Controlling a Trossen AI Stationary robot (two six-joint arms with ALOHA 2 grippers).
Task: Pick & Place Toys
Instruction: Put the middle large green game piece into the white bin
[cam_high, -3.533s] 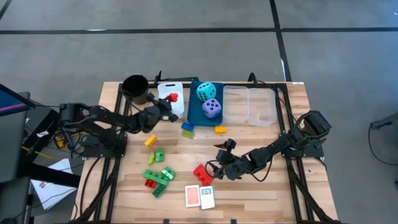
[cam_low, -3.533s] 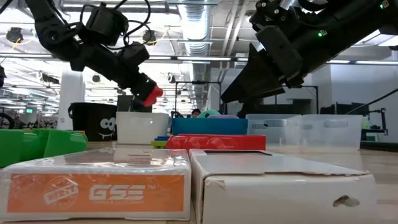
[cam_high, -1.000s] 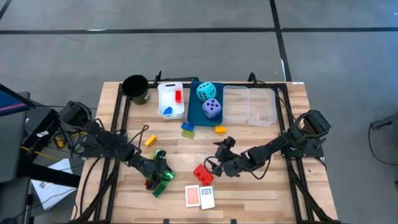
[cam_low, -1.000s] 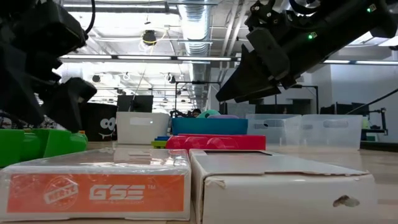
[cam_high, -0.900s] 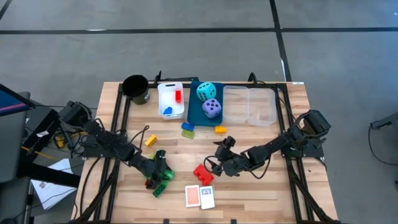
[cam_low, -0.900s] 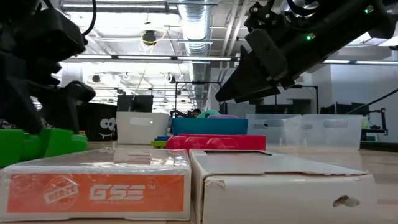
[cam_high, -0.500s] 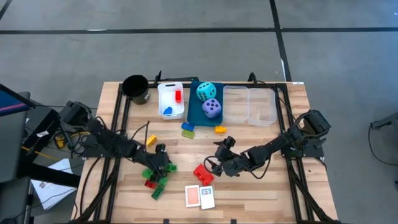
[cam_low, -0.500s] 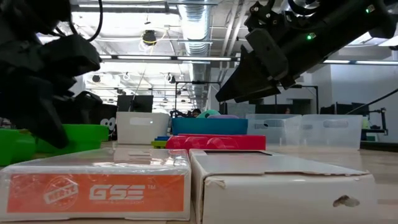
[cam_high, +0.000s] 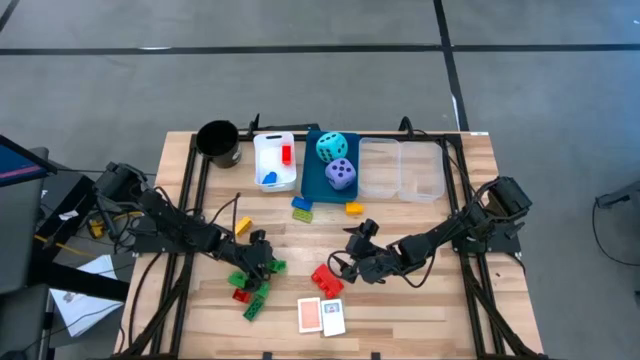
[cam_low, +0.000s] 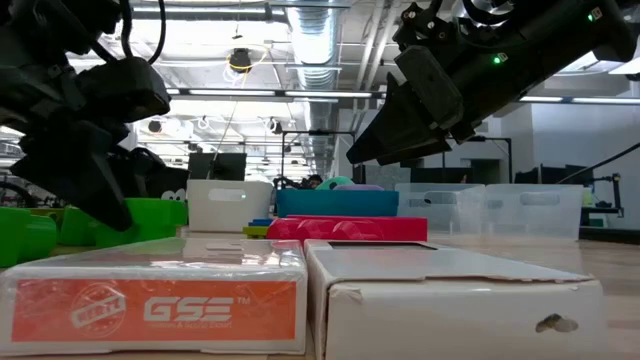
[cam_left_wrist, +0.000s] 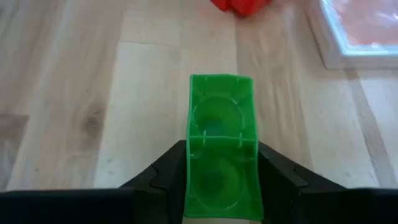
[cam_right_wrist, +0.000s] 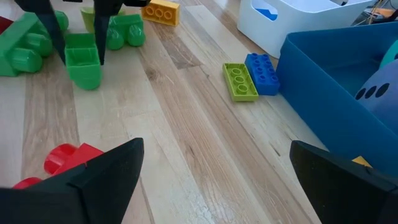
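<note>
My left gripper (cam_high: 264, 262) is shut on a green brick (cam_left_wrist: 221, 149) at the near left of the table, beside a heap of green bricks (cam_high: 250, 290) and a small red one (cam_high: 240, 296). The right wrist view shows that brick (cam_right_wrist: 84, 62) below the left fingers. My right gripper (cam_high: 342, 268) hangs open just above the table, right of a red brick (cam_high: 322, 278). Two card boxes lie flat at the near edge. Yellow (cam_high: 241, 226), green-and-blue (cam_high: 302, 208) and orange (cam_high: 354, 208) bricks lie loose farther back. My left gripper pinches the green brick by its two long sides (cam_left_wrist: 189, 163), one finger on each, with the hollow underside facing the wrist camera. The fingers (cam_right_wrist: 102, 28) come slanting down from the table's left and lie along the brick. Whether its lower end (cam_right_wrist: 87, 81) is clear of the table I cannot tell.
Along the far edge stand a black cup (cam_high: 218, 143), a white bin (cam_high: 275, 165) with a red and a blue brick, a blue bin (cam_high: 318, 178) with a cyan die (cam_high: 331, 147) and a purple die (cam_high: 341, 174), and two clear bins (cam_high: 402, 170).
My left gripper has moved from the white bin down and toward the table's near edge to the green heap, turned well round, and closed its fingers on one green brick, which has shifted with it away from the heap. My right gripper has kept still.
</note>
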